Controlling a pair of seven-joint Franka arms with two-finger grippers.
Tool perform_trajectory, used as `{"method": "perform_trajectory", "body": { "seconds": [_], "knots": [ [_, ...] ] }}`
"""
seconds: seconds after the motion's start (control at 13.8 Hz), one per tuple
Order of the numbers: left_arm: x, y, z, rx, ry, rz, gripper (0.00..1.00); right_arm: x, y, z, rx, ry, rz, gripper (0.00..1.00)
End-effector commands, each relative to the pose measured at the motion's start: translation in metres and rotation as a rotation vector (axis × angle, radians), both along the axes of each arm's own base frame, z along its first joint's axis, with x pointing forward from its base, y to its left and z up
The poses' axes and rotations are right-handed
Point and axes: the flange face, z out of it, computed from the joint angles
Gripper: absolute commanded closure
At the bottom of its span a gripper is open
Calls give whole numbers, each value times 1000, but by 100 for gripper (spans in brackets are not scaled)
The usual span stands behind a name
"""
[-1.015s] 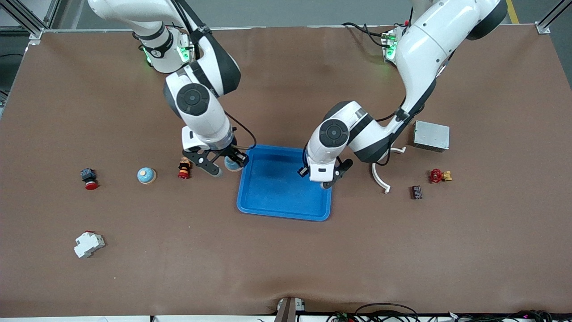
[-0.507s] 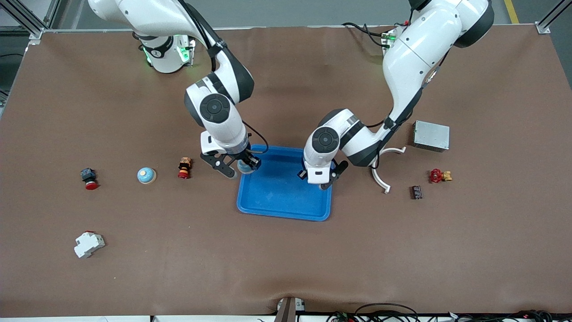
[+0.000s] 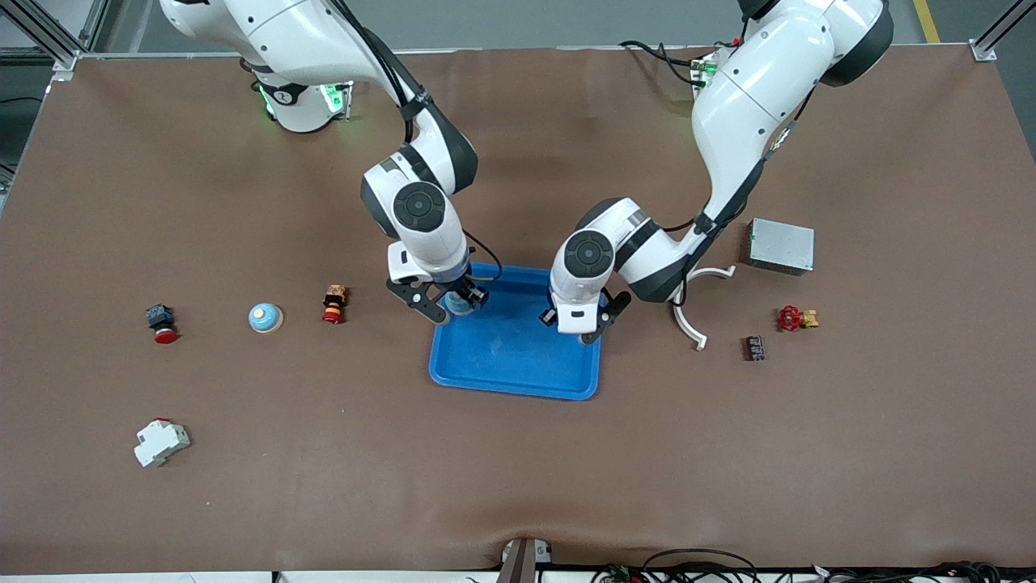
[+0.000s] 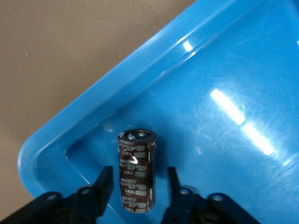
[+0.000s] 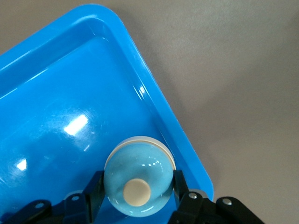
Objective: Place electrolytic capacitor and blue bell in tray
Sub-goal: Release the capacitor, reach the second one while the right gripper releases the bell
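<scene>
ok so the left pincer (image 4: pixel 138 181) is over the tray (image 3: pixel 518 364), at the tray's side toward the left arm's end of the desk (image 3: pixel 518 486). Its jaws are only a bit apart, with the electrolytic capacitor (image 4: pixel 136 175) standing between them and a thin sliver of blue showing on each side, so it's not pinching it. The capacitor is inside the rim, close to one rounded corner. Can't tell if its lower end is sitting on the tray floor

The right pincer (image 3: pixel 453 308) is closed on the blue bell (image 5: pixel 138 179), fingers tight against both sides, cream knob facing the wrist camera. It's over the tray just inside the rim, near the corner toward the right arm's end

Room-wise, the middle of the tray is bare blue floor between the two pincers. The strip of desk along the edge nearest the front camera is wide open too. Toward the right arm's end there's a second blue bell (image 3: pixel 265 317), a red-capped button (image 3: pixel 332 304), another button (image 3: pixel 162 322) and a white breaker (image 3: pixel 161 442). Toward the left arm's end sit a grey metal box (image 3: pixel 781 245), a white curved piece (image 3: pixel 688 320), a small dark part (image 3: pixel 753 347) and a red valve (image 3: pixel 797 318), all well apart from the tray
</scene>
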Motion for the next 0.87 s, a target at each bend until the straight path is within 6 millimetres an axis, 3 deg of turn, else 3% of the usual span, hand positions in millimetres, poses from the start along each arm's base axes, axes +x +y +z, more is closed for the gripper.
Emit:
{"method": "perform_trajectory", "body": {
  "seconds": [0.0,0.14,0.29,0.43,0.65,0.8],
  "knots": [
    [6,-2,21,7,-45,-1,0,1,9,-11,-11,-20,-18,100],
    [17,7,52,18,-74,0,0,0,13,-20,-9,-24,-28,100],
    [37,31,88,107,-18,-48,0,1,18,-23,-10,-27,-40,100],
    [45,58,111,152,70,-262,0,0,21,-28,-13,-26,-41,100],
    [64,114,143,148,61,-421,0,-1,24,-32,-15,-24,-52,100],
    [77,158,154,137,62,-513,0,-5,28,-34,-25,-26,-55,100]
  ]
}}
